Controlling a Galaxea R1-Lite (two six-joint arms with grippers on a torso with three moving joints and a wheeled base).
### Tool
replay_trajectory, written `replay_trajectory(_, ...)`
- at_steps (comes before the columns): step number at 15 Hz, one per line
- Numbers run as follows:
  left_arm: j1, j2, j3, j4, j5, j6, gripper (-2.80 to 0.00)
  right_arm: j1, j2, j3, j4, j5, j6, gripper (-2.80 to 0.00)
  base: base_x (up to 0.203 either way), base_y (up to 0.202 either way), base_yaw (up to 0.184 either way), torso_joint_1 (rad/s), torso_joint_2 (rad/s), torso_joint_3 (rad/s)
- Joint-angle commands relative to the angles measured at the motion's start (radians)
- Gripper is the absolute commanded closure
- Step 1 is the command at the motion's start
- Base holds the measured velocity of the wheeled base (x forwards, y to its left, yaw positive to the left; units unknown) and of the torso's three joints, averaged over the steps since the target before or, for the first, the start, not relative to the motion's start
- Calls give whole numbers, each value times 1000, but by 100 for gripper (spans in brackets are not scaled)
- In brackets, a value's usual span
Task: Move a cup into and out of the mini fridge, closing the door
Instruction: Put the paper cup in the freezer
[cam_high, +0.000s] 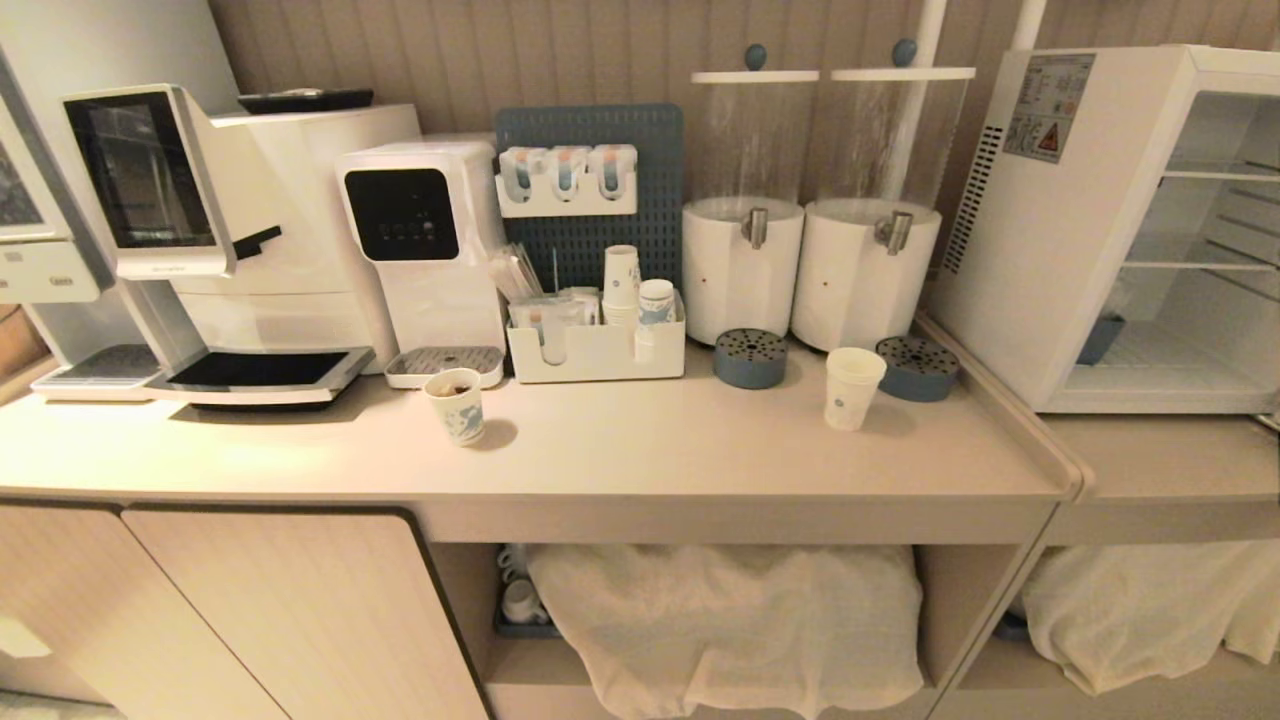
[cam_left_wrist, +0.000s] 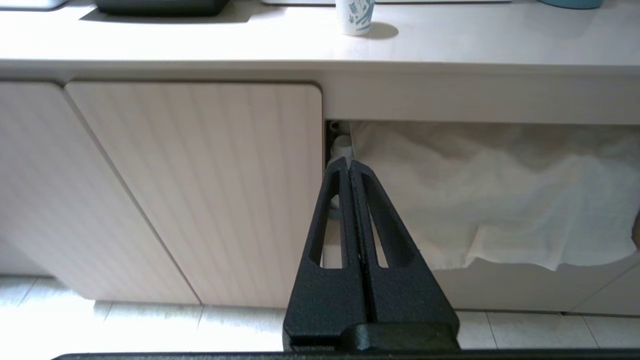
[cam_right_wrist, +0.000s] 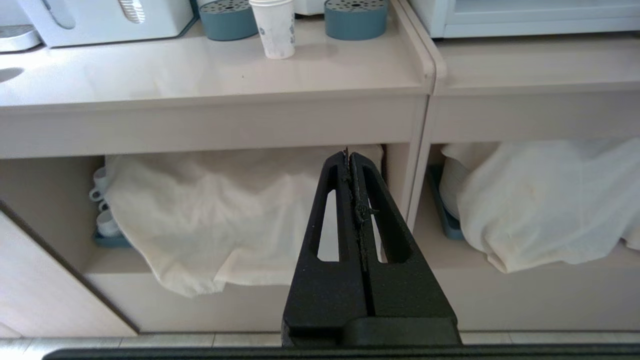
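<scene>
Matte black right gripper (cam_right_wrist: 348, 155) jaws pressed together below tapered paper cup (cam_right_wrist: 273, 27).

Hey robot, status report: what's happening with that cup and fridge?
Both grippers, left and right, shut, empty, low. Cup upright on counter. Mini fridge open. Path looks clear.

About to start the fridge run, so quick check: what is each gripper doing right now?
Left gripper: shut, empty, parked low in front of the cabinet.
Right gripper: shut, empty, parked low below the counter; the cup is untouched.
</scene>
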Motion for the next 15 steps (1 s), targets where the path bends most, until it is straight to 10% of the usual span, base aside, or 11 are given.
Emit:
replay_trajectory(1, 1, 0, 0, 1, 0, 0, 0, 1, 1, 0, 0, 0, 1, 0, 176, 19, 2, -6, 3, -2)
replay_trajectory(12, 1, 0, 0, 1, 0, 0, 0, 1, -2, -3, -12, -2, 0, 0, 93, -43, 5, 3, 3, 1)
replay_trajectory(15, 1, 0, 0, 2, 0, 0, 0, 1, 8, -249, 71, -4, 5, 0, 0, 0, 0, 0, 0, 0)
